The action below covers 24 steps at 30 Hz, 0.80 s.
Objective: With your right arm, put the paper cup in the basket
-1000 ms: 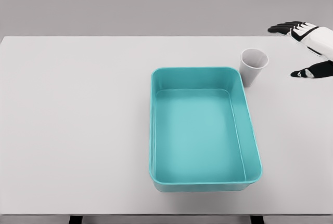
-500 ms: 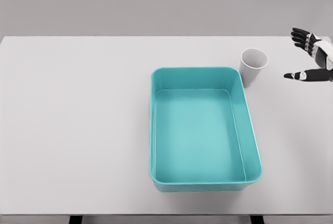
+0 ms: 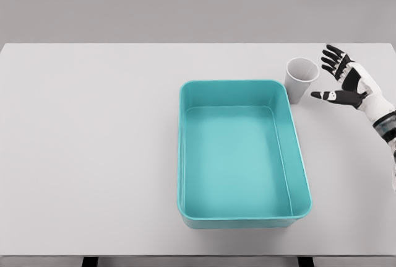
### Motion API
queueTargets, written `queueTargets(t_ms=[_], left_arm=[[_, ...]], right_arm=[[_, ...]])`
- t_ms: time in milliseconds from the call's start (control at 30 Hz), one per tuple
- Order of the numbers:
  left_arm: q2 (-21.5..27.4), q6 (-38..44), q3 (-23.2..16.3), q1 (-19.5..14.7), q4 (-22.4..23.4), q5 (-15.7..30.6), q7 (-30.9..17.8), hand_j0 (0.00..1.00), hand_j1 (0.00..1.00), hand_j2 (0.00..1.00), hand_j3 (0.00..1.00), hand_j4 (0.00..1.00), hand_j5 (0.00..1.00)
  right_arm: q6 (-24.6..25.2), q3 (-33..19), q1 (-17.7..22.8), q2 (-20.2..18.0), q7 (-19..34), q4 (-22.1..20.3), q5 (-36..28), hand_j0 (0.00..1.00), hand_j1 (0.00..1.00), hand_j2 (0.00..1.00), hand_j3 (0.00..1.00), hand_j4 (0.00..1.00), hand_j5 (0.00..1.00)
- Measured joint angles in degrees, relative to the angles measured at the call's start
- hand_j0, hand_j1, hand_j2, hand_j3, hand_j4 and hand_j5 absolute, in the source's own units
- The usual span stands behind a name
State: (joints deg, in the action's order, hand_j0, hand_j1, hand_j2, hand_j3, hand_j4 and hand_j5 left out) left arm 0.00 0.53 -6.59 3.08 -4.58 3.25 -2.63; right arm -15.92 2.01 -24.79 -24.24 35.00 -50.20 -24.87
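The paper cup [image 3: 302, 78] stands upright on the table [image 3: 93, 143], just beyond the far right corner of the teal basket [image 3: 242, 155]. The right hand [image 3: 346, 83] is just right of the cup, not touching it, its fingers [image 3: 331, 60] spread and released, thumb pointing toward the cup.

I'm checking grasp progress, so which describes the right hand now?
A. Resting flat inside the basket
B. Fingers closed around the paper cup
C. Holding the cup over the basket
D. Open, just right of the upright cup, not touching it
D: the right hand has its fingers spread beside the upright paper cup, with a gap between them, and the teal basket holds nothing.
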Motion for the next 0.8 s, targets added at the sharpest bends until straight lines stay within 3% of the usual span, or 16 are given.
queueTargets(t_ms=[267, 800], left_arm=[[0.0, 0.0, 0.0, 0.0, 0.0, 0.0, 0.0, 1.00, 1.00, 1.00, 1.00, 1.00, 1.00], [0.0, 0.0, 0.0, 0.0, 0.0, 0.0, 0.0, 1.00, 1.00, 1.00, 1.00, 1.00, 1.00]], right_arm=[[0.1, 2.1, -0.1, 1.4, 0.0, 2.1, 0.2, 1.00, 1.00, 1.00, 1.00, 1.00, 1.00], [0.2, 3.6, -1.7, 2.6, 0.0, 2.3, 0.6, 1.00, 1.00, 1.00, 1.00, 1.00, 1.00]])
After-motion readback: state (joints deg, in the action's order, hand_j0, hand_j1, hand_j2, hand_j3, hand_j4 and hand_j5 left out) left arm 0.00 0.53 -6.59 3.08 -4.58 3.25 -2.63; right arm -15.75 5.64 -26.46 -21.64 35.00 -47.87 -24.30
